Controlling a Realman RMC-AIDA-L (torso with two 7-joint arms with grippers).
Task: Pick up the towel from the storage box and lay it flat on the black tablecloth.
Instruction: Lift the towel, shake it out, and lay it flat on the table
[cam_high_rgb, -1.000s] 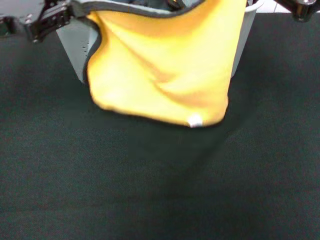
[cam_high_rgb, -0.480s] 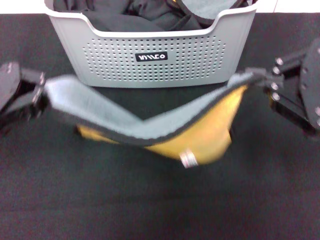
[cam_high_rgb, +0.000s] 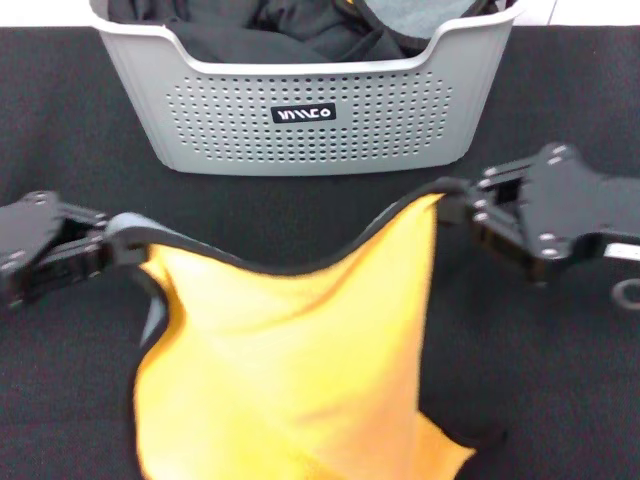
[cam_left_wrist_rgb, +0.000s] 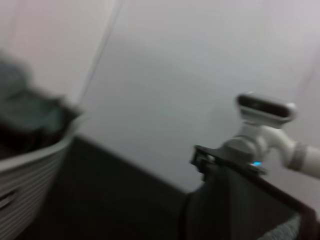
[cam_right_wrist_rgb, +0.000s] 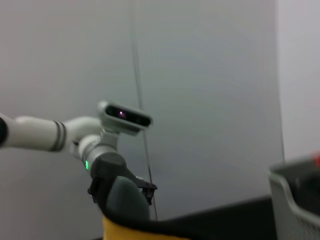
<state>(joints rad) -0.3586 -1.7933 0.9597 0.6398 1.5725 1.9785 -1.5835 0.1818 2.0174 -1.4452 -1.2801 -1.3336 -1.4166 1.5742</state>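
- Compared with half a second back, your towel (cam_high_rgb: 300, 370) shows more of its yellow-orange face: the grey that showed above it then is now mostly out of sight, and the yellow-orange face fills the head view from the centre down to 6 o'clock.
- Both tools have come nearer to you and lower in the head view; the left tool (cam_high_rgb: 105, 245) sits at 9 o'clock, the right tool (cam_high_rgb: 462, 208) at 3 o'clock, each pinching a top corner of the towel, so the black-edged top hem sags between them.
- The storage box (cam_high_rgb: 310, 120) stands where it did, at 12 o'clock on the black tablecloth (cam_high_rgb: 560, 380), with dark garments (cam_high_rgb: 250, 35) heaped inside (a bit of grey cloth shows among them).
- The towel is clear of the box, hanging in front of it over the tablecloth.
- The left wrist view gives you the right tool (cam_left_wrist_rgb: 207, 161) side-on, holding a dark fold of towel (cam_left_wrist_rgb: 235, 210), plus a box corner (cam_left_wrist_rgb: 30, 170).
- The right wrist view shows the left tool (cam_right_wrist_rgb: 120, 187) clamped on grey and yellow cloth (cam_right_wrist_rgb: 135, 227).
- The towel's lower edge runs off the head view's bottom, so you cannot tell whether it touches the tablecloth; the white label is not visible.
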